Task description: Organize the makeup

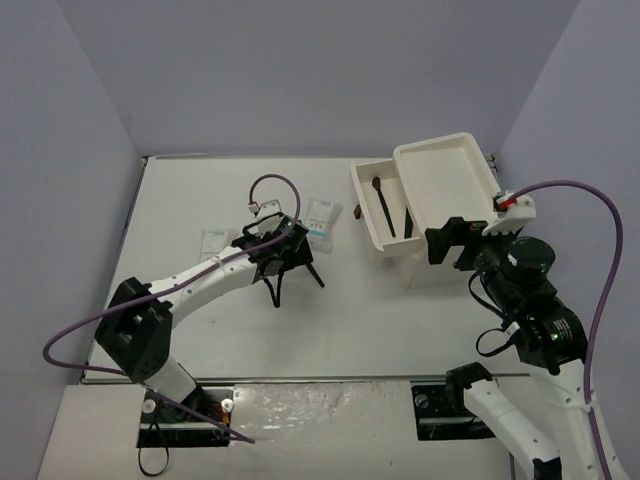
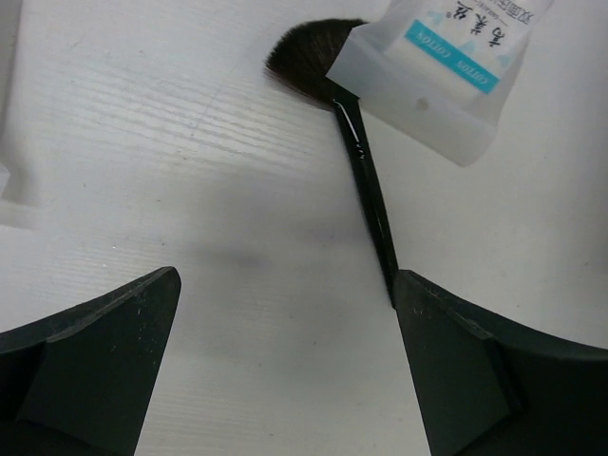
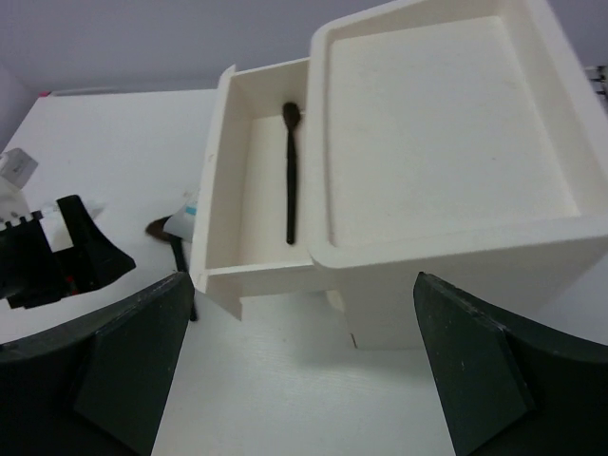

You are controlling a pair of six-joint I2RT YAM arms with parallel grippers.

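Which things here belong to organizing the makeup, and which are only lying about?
Job: brush on table; packet over its bristles; other packet; brush in drawer.
Other: white box and its open drawer, a store, not makeup.

The brush [image 2: 366, 190] handle is glossy black; the box [image 3: 446, 142] matt white plastic.

The packet [image 2: 446, 66] atop head of one brush [image 2: 366, 190]; second brush [image 3: 291, 180] inside drawer [image 3: 249, 204].

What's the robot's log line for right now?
left gripper: open, at black brush handle | bristles: partly under white packet | right gripper: open, facing drawer
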